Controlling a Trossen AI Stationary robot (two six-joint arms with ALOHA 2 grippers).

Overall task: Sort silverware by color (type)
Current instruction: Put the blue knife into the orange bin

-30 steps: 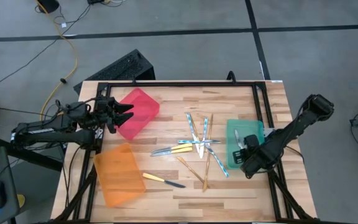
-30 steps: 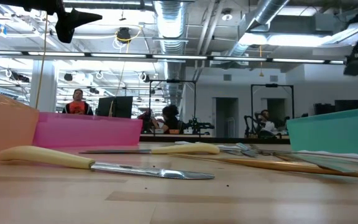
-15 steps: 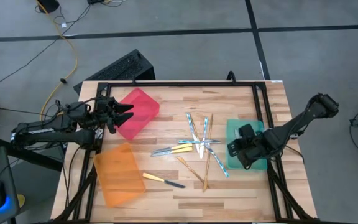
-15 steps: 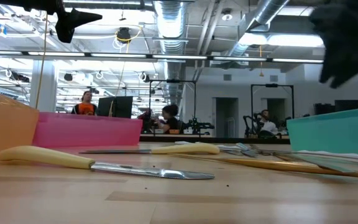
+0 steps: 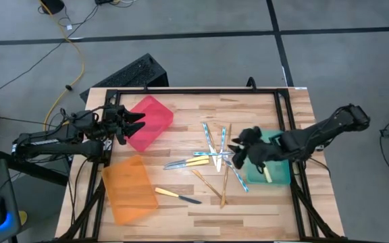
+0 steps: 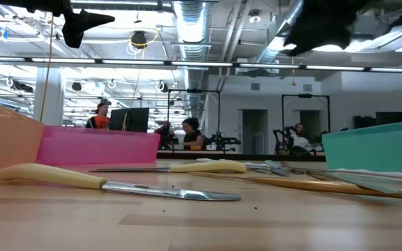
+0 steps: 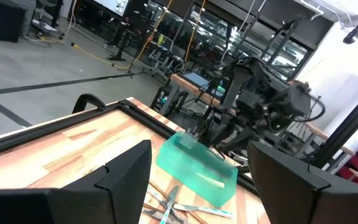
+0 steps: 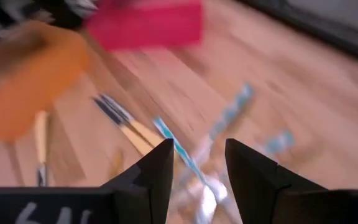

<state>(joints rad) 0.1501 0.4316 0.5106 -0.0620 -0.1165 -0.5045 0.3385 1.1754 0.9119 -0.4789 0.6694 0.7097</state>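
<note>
Right gripper (image 5: pixel 236 150) now swung from the table's right edge, over the green bin (image 5: pixel 279 177), out to the cluster of silverware (image 5: pixel 216 156) at mid-table; left gripper (image 5: pixel 132 124) unmoved, parked by the red bin (image 5: pixel 155 116) at the left side.

Right jaws: spread apart, nothing between them, seen plainly in the right wrist view with blue-silver and gold pieces below. Left jaws: also parted and empty, per the left wrist view.

Progress, judged from the layout: early. One pale yellow-handled piece (image 5: pixel 267 173) lying inside the green bin; possibly more under the arm, cannot tell. Red bin and orange bin (image 5: pixel 128 188) apparently empty. Still loose on the wood: the crossed heap of shiny blue, gold and yellow-handled pieces at centre, plus a lone yellow-handled knife (image 5: pixel 177 196) just beside the orange bin. Most of the sorting still ahead.

Room for moving: open wood toward the near edge and between heap and red bin. Tight on the right, green bin wall close beside the heap and the black frame rail (image 5: pixel 283 115) just past it. Pieces overlapping, so a risk of dragging neighbours when lifting one.
</note>
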